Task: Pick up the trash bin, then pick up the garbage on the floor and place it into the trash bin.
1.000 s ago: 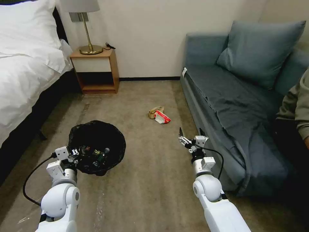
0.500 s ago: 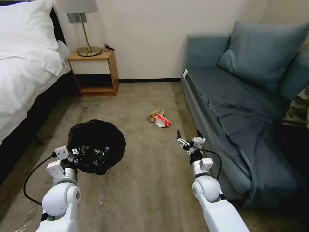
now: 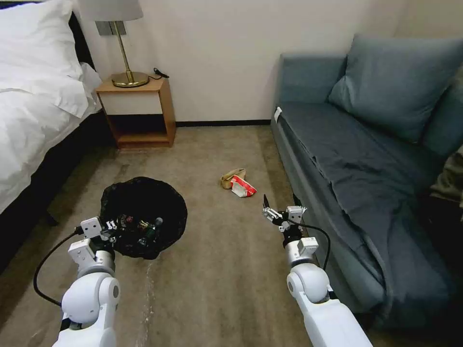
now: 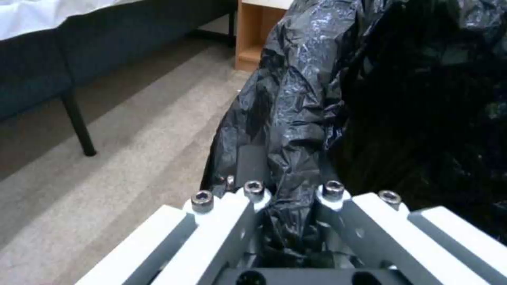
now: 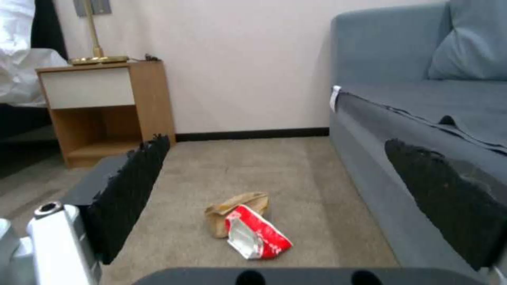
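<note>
Two pieces of garbage lie together on the carpet ahead of me: a red-and-white packet touching a crumpled tan paper, between the bin and the sofa. My right gripper hangs above the floor just short of them, close beside the sofa's front edge, its two black pads spread wide with nothing between them. In the right wrist view the packet and the paper sit in the gap between those pads, farther along the carpet, with the nightstand and the wall beyond.

My left gripper is at the near rim of the bin, which it holds up off the carpet near the bed. The left wrist view shows the gripper clamped on a fold of the black bag, the crinkled plastic bunched between the white fingers. From the head view I see several small items in the bottom of the bin, among them a dark bottle-like shape; I cannot tell more of them.

A brass lamp stands on the nightstand against the far wall. A blue cushion leans in the sofa's corner, and a loose grey-blue cover drapes over its seat and front.
</note>
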